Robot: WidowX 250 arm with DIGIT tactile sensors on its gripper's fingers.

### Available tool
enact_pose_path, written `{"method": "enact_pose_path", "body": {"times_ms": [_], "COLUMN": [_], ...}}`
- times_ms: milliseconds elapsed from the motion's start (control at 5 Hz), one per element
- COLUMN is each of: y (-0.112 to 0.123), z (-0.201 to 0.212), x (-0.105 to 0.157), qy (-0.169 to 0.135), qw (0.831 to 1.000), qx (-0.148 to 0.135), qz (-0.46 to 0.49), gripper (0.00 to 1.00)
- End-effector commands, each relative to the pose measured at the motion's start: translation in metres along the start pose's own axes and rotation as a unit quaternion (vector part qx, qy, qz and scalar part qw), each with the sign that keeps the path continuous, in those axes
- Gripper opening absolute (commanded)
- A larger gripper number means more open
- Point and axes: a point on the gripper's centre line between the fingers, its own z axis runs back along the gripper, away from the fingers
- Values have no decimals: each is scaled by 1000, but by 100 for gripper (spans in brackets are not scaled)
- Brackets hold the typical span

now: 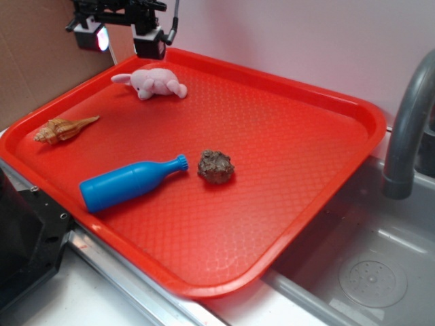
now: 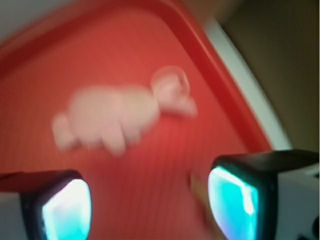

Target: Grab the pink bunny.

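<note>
The pink bunny [image 1: 153, 83] lies on its side near the far left corner of the red tray [image 1: 299, 129]. My gripper [image 1: 123, 41] hangs above the tray's far left rim, just behind and above the bunny, not touching it. Its jaws stand wide apart with nothing between them. In the blurred wrist view the bunny [image 2: 117, 119] lies ahead of the gripper [image 2: 150, 205], beyond the two glowing fingertips [image 2: 67, 210], on bare tray.
A blue bottle [image 1: 129, 184] lies on the tray's near left part. A brown rock-like lump [image 1: 215, 166] sits mid-tray. A tan seashell [image 1: 63, 128] lies at the left edge. A sink [image 1: 370, 272] and grey faucet [image 1: 406, 129] are to the right.
</note>
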Motion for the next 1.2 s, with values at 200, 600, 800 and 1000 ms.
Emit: {"method": "enact_pose_path", "body": {"times_ms": [200,600,800,1000], "y": [-31,-32,-37,-38], "z": [-24,-34,-60,-71], "x": [22,3,14,19], "qy": [-79,-123,-92,-70], "qw": [931,813,804,815], "qx": [2,-98,-109,-108], "qz": [-357,-560,-577,-565], "gripper": [100,100,100,0]}}
